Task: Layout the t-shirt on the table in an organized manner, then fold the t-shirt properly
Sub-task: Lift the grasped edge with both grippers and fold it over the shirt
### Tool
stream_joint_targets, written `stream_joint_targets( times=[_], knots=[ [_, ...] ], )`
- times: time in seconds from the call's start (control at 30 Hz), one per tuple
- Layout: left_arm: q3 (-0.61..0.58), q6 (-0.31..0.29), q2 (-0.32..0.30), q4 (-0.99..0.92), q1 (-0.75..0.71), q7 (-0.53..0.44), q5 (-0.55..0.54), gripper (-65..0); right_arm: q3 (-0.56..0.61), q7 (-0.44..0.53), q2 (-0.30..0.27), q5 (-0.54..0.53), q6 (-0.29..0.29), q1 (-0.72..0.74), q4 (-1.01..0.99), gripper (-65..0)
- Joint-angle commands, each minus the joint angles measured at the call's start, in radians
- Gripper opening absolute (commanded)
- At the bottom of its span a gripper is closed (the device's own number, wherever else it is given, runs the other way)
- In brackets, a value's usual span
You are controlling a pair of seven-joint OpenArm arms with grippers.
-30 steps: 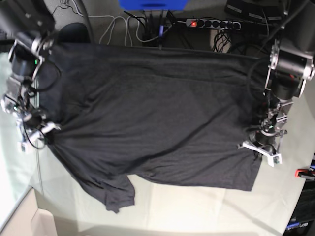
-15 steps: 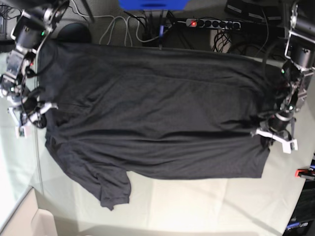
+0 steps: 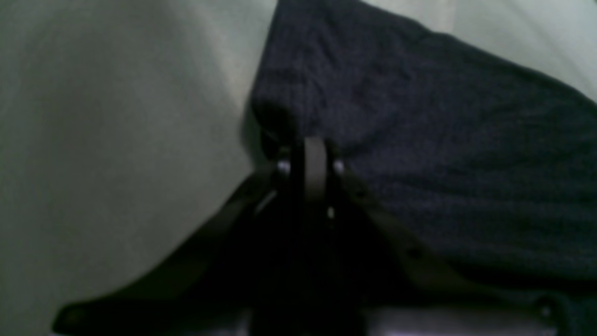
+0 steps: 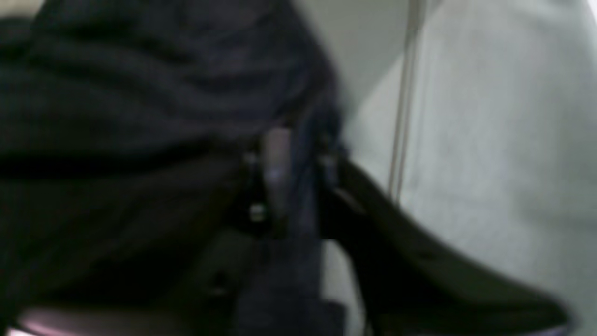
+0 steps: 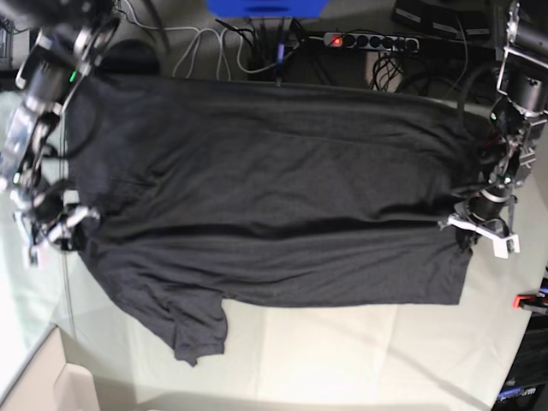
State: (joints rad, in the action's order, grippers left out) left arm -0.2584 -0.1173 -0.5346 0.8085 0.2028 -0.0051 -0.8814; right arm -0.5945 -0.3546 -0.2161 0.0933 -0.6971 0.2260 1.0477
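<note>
We see the table (image 5: pixel 360 351) with its pale greenish-grey cover filling the base view, and across most of it the t-shirt (image 5: pixel 265 197) lies spread out flat, dark charcoal, with one sleeve (image 5: pixel 201 330) trailing toward the near edge at lower left. A long crease runs across the cloth between the two arms. Our left gripper (image 5: pixel 479 229) sits at the shirt's edge on the view's right, its jaws pressed together on a pinch of the fabric; its wrist camera shows the cloth (image 3: pixel 419 140) bunched right at the fingertips (image 3: pixel 315 163). Our right gripper (image 5: pixel 53 231) is at the opposite edge; in its blurred wrist view dark cloth (image 4: pixel 140 93) lies between narrowly parted jaws, and we cannot tell whether they grip it. A red-orange clamp (image 5: pixel 529 300) sits at the table's right edge.
</note>
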Motion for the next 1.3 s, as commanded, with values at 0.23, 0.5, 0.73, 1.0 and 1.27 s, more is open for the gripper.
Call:
stream_joint_targets(
  times=[0.23, 0.5, 0.73, 1.0, 1.27],
  knots=[
    [0.006, -0.003, -0.022, 0.013, 0.022, -0.026, -0.006, -64.9, -0.006, -0.005, -0.101, -0.017, -0.001, 0.198, -0.320, -22.5],
    [0.006, -0.003, -0.022, 0.012, 0.022, -0.026, -0.006, -64.9, -0.008, -0.005, -0.073, -0.020, -0.001, 0.209, -0.347, -22.4],
    [0.005, -0.003, -0.022, 0.005, 0.020, -0.026, -0.006, -64.9, -0.003, -0.005, -0.047, -0.022, -0.001, 0.206, -0.349, -32.5],
    [0.006, -0.005, -0.015, -0.073, 0.033, -0.029, -0.011, -64.9, -0.018, -0.017, -0.050, -0.034, -0.001, 0.175, -0.323, -65.0],
    [0.005, -0.005, -0.032, 0.010, -0.006, -0.026, -0.014, -64.9, -0.080, -0.125, 0.001, -0.143, -0.001, -0.090, 0.099, -65.0]
  ],
)
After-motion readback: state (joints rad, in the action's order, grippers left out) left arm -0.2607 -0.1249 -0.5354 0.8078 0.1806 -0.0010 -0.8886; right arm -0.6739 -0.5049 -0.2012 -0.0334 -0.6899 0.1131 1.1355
